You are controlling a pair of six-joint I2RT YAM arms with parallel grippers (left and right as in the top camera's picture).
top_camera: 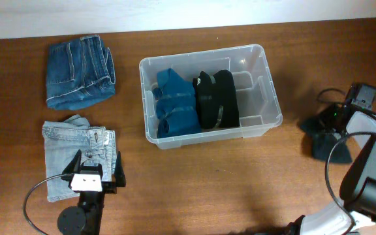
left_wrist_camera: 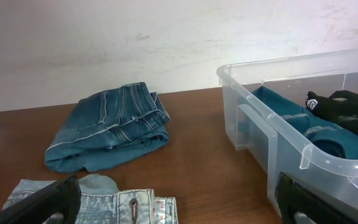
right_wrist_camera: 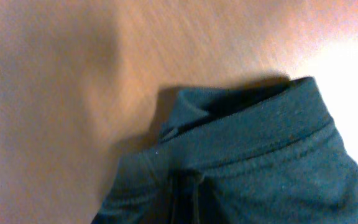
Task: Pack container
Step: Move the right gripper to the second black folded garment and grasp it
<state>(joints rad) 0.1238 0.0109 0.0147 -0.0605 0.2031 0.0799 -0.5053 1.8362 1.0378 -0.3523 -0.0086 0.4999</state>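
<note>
The clear plastic container (top_camera: 201,54) stands at the table's centre and holds a folded blue garment (top_camera: 173,104) and a black garment (top_camera: 215,98). In the left wrist view its near wall (left_wrist_camera: 291,140) is at the right. My left gripper (top_camera: 98,170) is open and empty, low over folded light-wash jeans (top_camera: 67,150), whose waistband shows between the fingers (left_wrist_camera: 179,208). My right gripper (top_camera: 331,119) is at the far right, down on a dark teal garment (top_camera: 323,149). In the right wrist view the garment (right_wrist_camera: 253,162) fills the lower right and bunches toward the jaws (right_wrist_camera: 182,196), which look shut on it.
Folded dark blue jeans (top_camera: 80,79) lie at the back left, also in the left wrist view (left_wrist_camera: 107,127). The right side of the container (top_camera: 253,85) holds nothing. Cables loop by each gripper. A white wall runs behind the table.
</note>
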